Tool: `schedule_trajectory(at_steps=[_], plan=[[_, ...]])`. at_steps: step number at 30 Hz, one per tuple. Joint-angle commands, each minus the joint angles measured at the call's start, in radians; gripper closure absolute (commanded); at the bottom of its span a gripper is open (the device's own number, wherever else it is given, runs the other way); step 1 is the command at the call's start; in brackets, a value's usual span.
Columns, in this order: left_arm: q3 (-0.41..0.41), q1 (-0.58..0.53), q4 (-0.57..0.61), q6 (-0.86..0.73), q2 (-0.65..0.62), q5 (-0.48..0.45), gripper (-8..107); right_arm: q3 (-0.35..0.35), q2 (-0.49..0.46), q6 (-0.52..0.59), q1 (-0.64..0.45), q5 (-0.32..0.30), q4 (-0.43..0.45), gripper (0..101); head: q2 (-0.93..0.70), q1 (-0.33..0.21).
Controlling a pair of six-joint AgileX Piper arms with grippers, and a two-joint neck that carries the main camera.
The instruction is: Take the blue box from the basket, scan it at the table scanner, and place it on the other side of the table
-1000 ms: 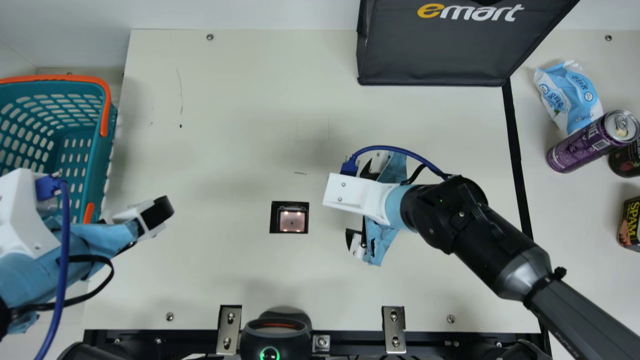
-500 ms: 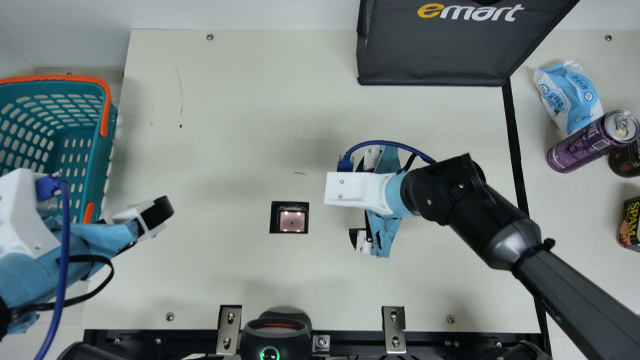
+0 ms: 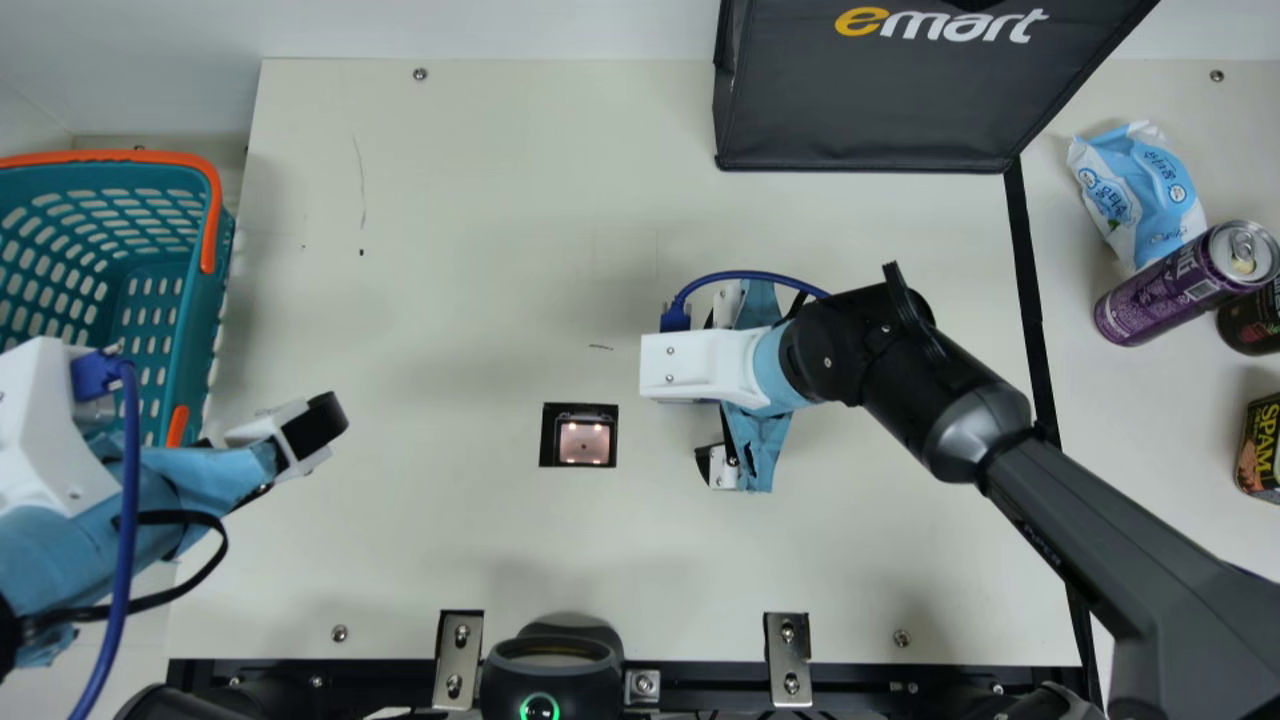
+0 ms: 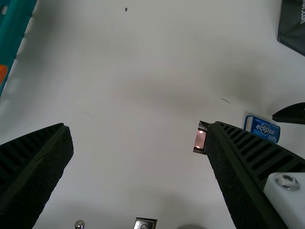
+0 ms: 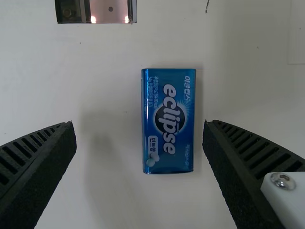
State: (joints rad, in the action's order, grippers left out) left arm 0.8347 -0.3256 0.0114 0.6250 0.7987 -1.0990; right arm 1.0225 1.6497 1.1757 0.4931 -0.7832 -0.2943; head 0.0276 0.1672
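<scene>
The blue box lies flat on the table in the right wrist view (image 5: 168, 121) and beside the table scanner in the left wrist view (image 4: 261, 129). In the main view my right gripper (image 3: 712, 385) is just right of the table scanner (image 3: 585, 441), its housing hiding most of the box. Its fingers stand apart in the right wrist view, the gripper (image 5: 139, 125) open over the box, which is closer to one finger. My left gripper (image 3: 292, 440) is by the basket (image 3: 212, 225); in its wrist view the gripper (image 4: 139, 126) is open and holds nothing.
A black bag (image 3: 880, 100) stands at the back. Along the right side are a blue-and-white pouch (image 3: 1138, 195), a purple can (image 3: 1165, 290), a dark can (image 3: 1255, 320) and a tin (image 3: 1262, 450). A black handheld scanner (image 3: 550, 675) sits at the front edge.
My right gripper has shifted toward the back and slightly left, its arm swinging the same way. My left arm has stayed still. The handheld scanner's red light has gone out.
</scene>
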Motion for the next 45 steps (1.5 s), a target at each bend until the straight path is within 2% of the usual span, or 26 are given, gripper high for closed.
schedule_trajectory(at_steps=[1,6,7,10,32,45], plan=[[0.000,0.000,0.000,0.000,0.000,0.000,9,0.001,0.006,0.003,0.002,0.003,-0.003,6,0.000,-0.029],[0.000,0.000,0.000,0.000,0.000,0.000,9,-0.005,0.023,-0.006,0.013,0.047,0.002,6,0.000,-0.029],[0.000,0.000,0.000,0.000,0.000,0.000,9,-0.004,0.022,0.006,0.012,0.029,-0.003,6,0.000,-0.029],[0.000,0.000,0.000,0.000,0.000,0.000,9,-0.004,0.024,-0.004,0.012,0.046,-0.004,6,0.000,-0.029],[0.000,0.000,0.000,0.000,0.000,0.000,9,-0.004,0.024,-0.004,0.012,0.044,-0.005,6,0.000,-0.029],[0.000,0.000,0.000,0.000,0.000,0.000,9,-0.002,0.016,-0.041,0.031,0.048,0.038,6,0.000,-0.029]])
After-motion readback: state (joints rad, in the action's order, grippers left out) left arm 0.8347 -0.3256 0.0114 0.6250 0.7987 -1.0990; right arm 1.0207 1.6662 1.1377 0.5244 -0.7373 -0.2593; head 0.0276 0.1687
